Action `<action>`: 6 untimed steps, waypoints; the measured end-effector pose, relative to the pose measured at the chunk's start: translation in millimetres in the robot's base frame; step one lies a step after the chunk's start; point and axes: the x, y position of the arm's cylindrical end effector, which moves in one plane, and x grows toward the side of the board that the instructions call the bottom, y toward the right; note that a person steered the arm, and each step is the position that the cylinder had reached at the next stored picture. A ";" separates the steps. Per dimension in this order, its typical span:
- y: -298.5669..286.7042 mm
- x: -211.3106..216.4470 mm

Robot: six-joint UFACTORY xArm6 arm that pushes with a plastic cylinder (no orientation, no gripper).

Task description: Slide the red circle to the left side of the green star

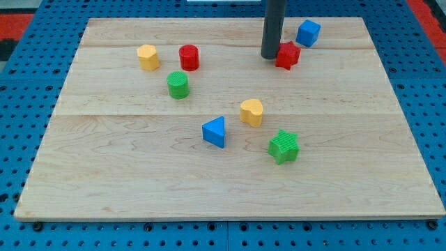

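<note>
Blue pegboard surrounds a pale wooden board (230, 188) carrying eight blocks. No gripper is fitted; the arm ends in a dark rod, and the tip (270, 57) rests near the view's top, just left of a red star (287, 55) and holding nothing. The red circle (189, 56) lies well apart from the tip, toward the view's left at about equal height. The green star (283, 146) sits toward the view's bottom right. The destination beside the green star is close to a blue triangle (215, 132) and a yellow block (251, 111).
</note>
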 end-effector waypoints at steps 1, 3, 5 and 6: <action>-47.1 10.8; -134.0 -31.7; -199.1 16.1; -218.8 -12.7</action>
